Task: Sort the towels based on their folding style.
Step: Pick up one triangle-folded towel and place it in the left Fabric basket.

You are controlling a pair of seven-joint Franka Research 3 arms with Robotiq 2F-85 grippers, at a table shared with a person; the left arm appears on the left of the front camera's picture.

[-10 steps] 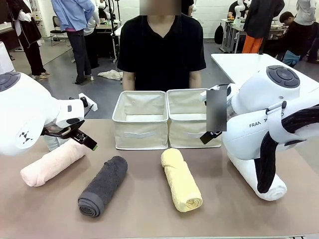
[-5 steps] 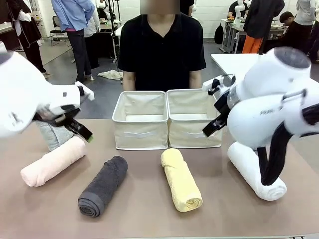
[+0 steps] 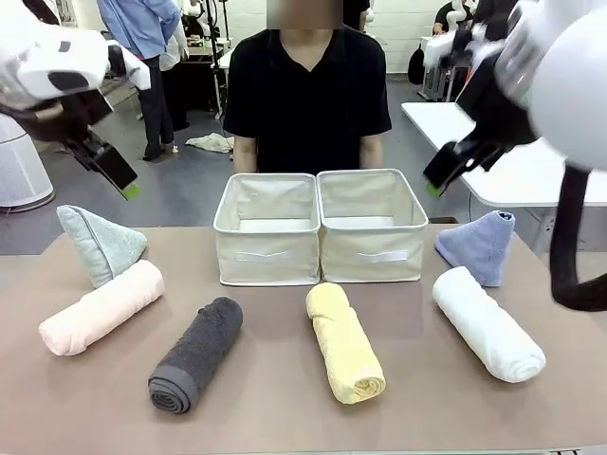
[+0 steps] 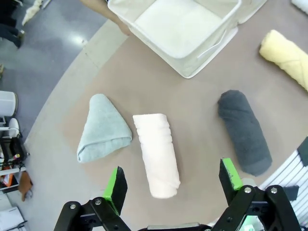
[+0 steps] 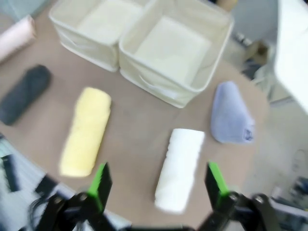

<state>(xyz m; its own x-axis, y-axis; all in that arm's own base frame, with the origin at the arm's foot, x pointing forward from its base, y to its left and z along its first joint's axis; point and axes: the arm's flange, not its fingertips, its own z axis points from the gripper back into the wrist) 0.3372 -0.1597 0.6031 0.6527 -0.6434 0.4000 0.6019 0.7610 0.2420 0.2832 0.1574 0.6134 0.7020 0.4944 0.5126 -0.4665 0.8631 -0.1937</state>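
1. Front view: person (image 3: 306, 90) sits behind left bin (image 3: 267, 227) and right bin (image 3: 370, 225), which touch side by side on the table (image 3: 285, 417).
2. Towels lie on the table in front of the bins: pink roll (image 3: 100, 308), dark grey roll (image 3: 196, 354), yellow roll (image 3: 345, 341), white roll (image 3: 488, 324). Mint cone (image 3: 100, 245) is behind the pink roll, lavender cone (image 3: 477, 246) behind the white roll.
3. Left wrist view looks down: a narrow gap separates mint cone and pink roll, which the front view hides.
4. Right wrist view, blurred: both bin floors seen from above.
5. Left gripper (image 4: 173, 179): jaws spread wide, gripping nothing, high over the pink roll.
6. Right gripper (image 5: 158, 180): jaws spread wide, gripping nothing, high over the white roll.
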